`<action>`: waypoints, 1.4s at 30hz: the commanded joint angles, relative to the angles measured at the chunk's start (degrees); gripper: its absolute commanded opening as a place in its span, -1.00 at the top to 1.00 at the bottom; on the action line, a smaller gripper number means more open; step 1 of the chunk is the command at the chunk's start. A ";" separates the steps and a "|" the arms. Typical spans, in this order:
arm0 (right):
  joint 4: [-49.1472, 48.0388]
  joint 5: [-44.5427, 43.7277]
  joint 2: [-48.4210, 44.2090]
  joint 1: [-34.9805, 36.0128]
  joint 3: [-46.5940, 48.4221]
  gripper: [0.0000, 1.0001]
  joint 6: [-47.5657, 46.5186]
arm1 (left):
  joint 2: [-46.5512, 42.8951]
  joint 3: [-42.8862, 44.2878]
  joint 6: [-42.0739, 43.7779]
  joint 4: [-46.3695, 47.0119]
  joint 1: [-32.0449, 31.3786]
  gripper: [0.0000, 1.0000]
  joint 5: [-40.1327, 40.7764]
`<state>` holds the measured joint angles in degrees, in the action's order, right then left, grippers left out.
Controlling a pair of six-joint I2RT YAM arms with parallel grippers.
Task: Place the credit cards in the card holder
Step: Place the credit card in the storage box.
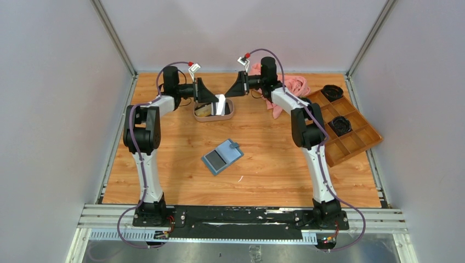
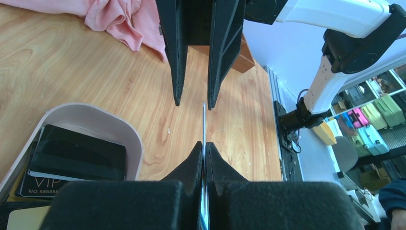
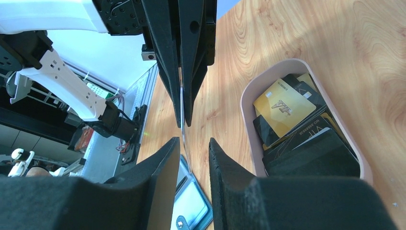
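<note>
My left gripper (image 1: 214,99) is shut on a white-grey credit card (image 1: 221,105), held on edge above the oval pinkish tray (image 1: 214,120). The left wrist view shows that card (image 2: 204,122) as a thin line pinched in the left gripper (image 2: 204,143). My right gripper (image 1: 229,92) faces it from the right and is open. Its fingers (image 3: 163,177) stand either side of the card's free edge (image 3: 183,115) without closing on it. More credit cards, gold (image 3: 282,105) and black (image 3: 316,139), lie in the tray (image 3: 246,110). The teal card holder (image 1: 222,156) lies open mid-table.
A pink cloth (image 1: 293,85) lies at the back right. A brown compartmented wooden box (image 1: 356,137) with black items (image 1: 340,125) stands at the right edge. A small white scrap (image 1: 239,178) lies near the card holder. Grey walls enclose three sides.
</note>
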<state>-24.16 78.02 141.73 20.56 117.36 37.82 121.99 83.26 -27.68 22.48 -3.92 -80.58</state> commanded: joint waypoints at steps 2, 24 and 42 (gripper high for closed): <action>0.76 1.17 0.78 0.05 0.21 0.39 -1.44 | 0.17 1.23 -0.25 0.11 0.18 1.00 -1.34; 9.97 -0.52 1.09 1.64 2.35 0.44 -8.03 | 0.69 1.48 -0.04 0.11 0.14 1.00 -0.65; 2.64 1.61 1.19 2.38 0.90 0.99 -3.10 | 1.10 2.39 -0.91 0.11 0.38 1.00 -0.31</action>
<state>-19.64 78.52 141.73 21.78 117.69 34.41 122.15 83.92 -27.73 22.24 -3.75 -80.09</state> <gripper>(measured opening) 0.054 0.011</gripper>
